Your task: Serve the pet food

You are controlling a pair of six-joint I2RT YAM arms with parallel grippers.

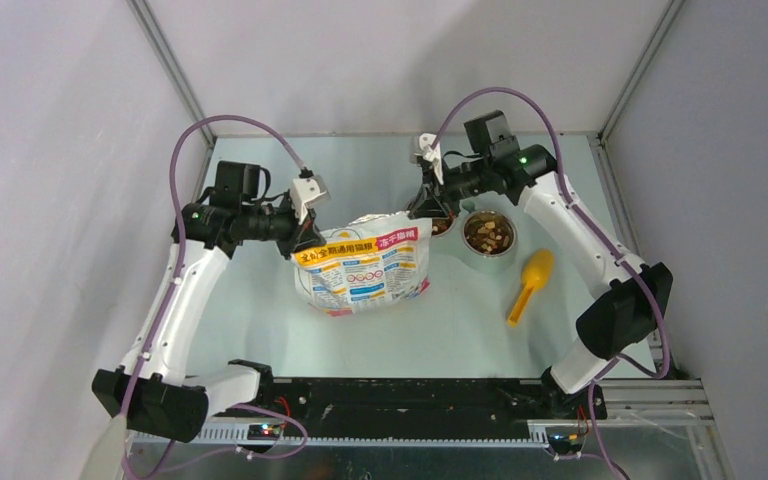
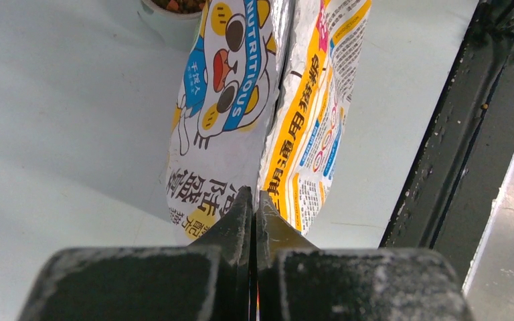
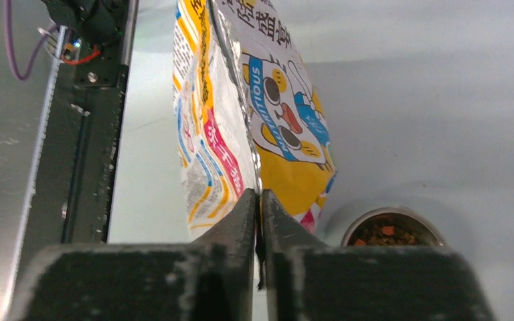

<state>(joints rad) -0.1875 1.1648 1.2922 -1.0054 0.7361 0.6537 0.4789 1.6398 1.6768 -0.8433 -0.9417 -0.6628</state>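
Note:
The white printed foil bag hangs upright between my two grippers, above the middle of the table. My left gripper is shut on its left top corner, and my right gripper is shut on its right top corner. In the left wrist view the jaws pinch the bag's edge; the right wrist view shows the same for its jaws and the bag. Pet food fills a metal bowl right of the bag; a second bowl's food shows in the right wrist view.
A second bowl sits partly hidden behind my right gripper. A yellow scoop lies on the table right of the bowls. One bowl's rim shows at the top of the left wrist view. The black base rail runs along the near edge.

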